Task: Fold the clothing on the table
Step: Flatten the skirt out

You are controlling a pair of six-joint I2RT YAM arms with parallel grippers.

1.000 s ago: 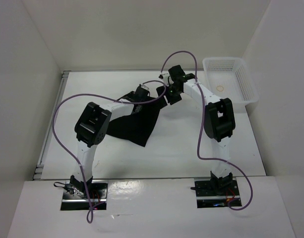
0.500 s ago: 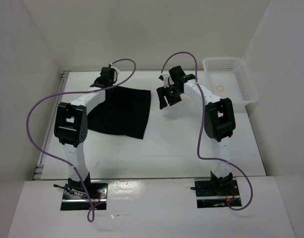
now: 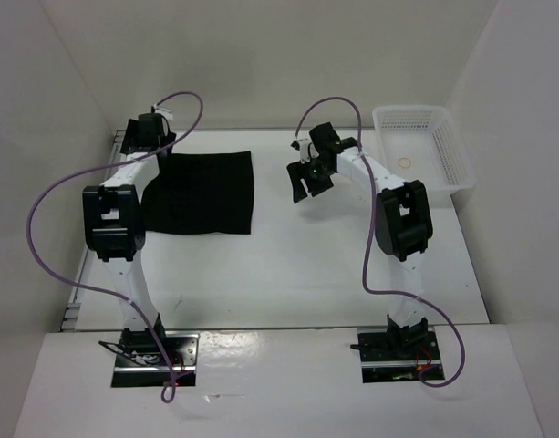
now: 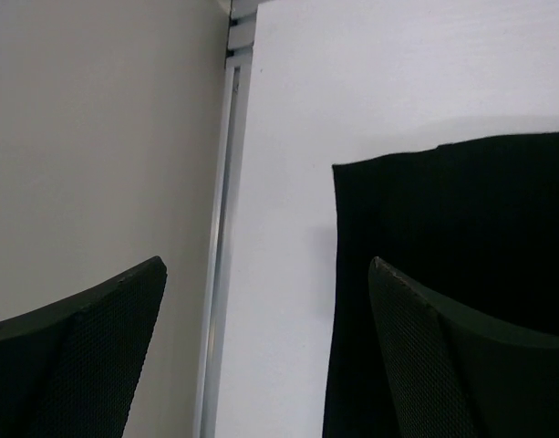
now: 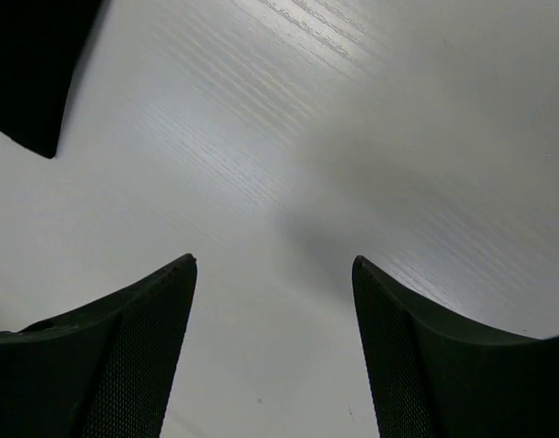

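Black clothing [image 3: 199, 192] flat on the far-left worktop [image 3: 306, 265], a tidy rectangle. Left gripper [image 4: 265, 269] wide open by the far-left corner, holding nothing; right gripper [image 5: 274, 260] open and empty, near the right edge. For the next fold, probably best: pinch matching corners, lift low, lay edge squarely on edge, avoid dragging.

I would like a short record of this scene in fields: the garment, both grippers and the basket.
clothing: black, lying flat as a neat rectangle on the far left part of the table
left gripper: open, holds nothing, over the clothing's left edge near its far corner
right gripper: open, holds nothing, over bare table to the right of the clothing
basket: white mesh, far right corner, apart from the clothing
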